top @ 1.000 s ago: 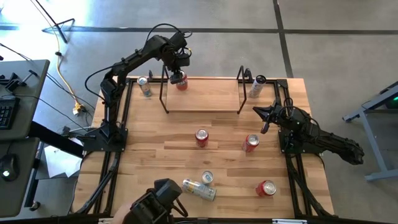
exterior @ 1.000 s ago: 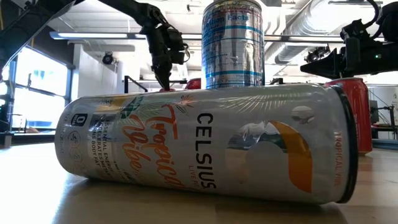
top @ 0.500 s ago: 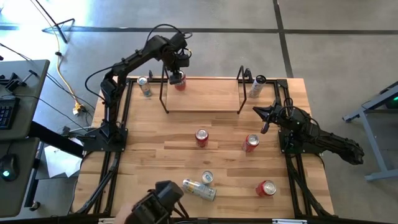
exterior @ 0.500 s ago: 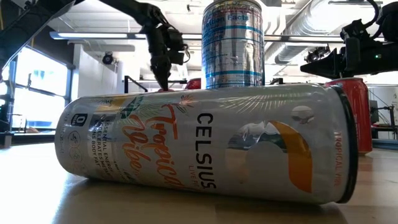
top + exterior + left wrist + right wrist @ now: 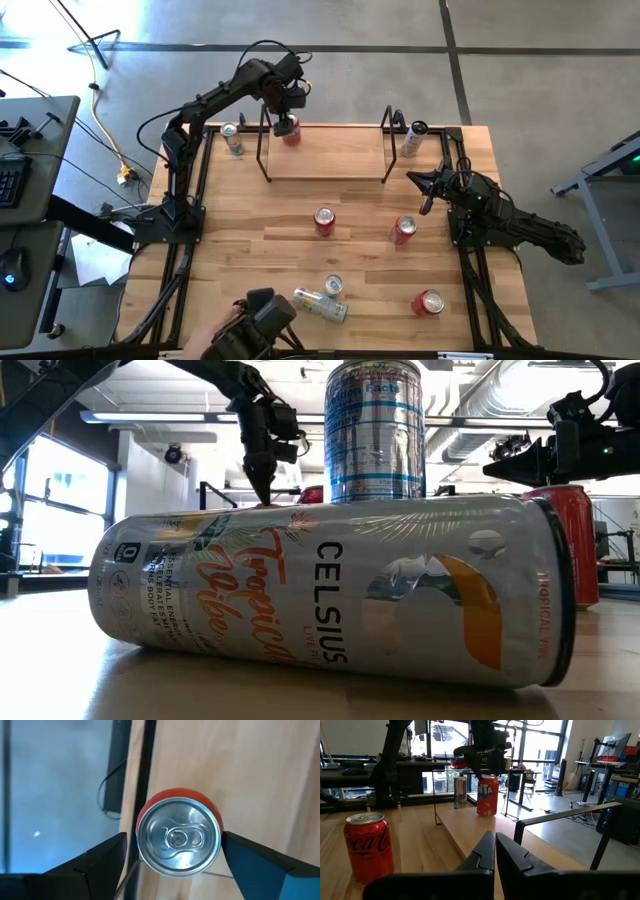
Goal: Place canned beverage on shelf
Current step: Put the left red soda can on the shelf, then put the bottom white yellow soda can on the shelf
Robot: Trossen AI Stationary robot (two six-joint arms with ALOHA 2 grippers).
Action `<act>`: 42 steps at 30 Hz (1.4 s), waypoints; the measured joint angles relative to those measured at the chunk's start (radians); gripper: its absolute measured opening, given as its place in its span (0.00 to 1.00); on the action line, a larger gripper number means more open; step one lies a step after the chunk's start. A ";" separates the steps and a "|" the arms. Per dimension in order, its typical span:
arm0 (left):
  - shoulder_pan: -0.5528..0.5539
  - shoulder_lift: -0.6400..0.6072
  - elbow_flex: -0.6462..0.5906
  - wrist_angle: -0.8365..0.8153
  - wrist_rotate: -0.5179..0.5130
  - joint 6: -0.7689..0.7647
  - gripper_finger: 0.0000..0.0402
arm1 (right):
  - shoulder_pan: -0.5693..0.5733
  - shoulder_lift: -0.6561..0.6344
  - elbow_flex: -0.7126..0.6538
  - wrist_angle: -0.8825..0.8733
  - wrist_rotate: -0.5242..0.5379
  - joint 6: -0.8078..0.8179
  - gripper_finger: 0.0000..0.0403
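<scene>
Standing upright on the shelf (image 5: 325, 152) near its left wire frame, the orange can (image 5: 291, 133) sits directly beneath the left pincer (image 5: 286, 124), whose fingers (image 5: 100, 862) are spread wide on either side of the can's top, apart from it. The right pincer (image 5: 424, 197) hangs over the tabletop (image 5: 250, 260) just off the shelf's right end, its fingers pressed together on nothing. Two silver cans stand off the shelf's ends, one (image 5: 232, 138) at the left and one (image 5: 414, 137) at the right. Red cans (image 5: 324, 220) stand on the open wood, and a pale can (image 5: 321, 305) lies on its side near the front edge.
</scene>
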State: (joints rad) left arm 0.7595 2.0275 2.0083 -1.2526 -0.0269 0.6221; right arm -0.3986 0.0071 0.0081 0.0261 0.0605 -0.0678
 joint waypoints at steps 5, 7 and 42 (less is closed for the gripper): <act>-0.004 -0.039 0.000 0.006 -0.044 -0.011 0.78 | 0.000 0.000 0.000 0.000 0.000 0.000 0.00; -0.005 -0.059 0.000 0.011 -0.041 -0.025 0.78 | 0.000 0.000 0.000 0.000 0.000 0.000 0.00; -0.237 -0.972 -1.154 1.157 0.280 -0.463 0.78 | 0.000 0.000 0.000 0.000 0.000 0.000 0.00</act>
State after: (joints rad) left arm 0.5228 1.0557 0.8544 -0.0958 0.2530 0.1593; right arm -0.3988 0.0072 0.0082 0.0261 0.0606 -0.0677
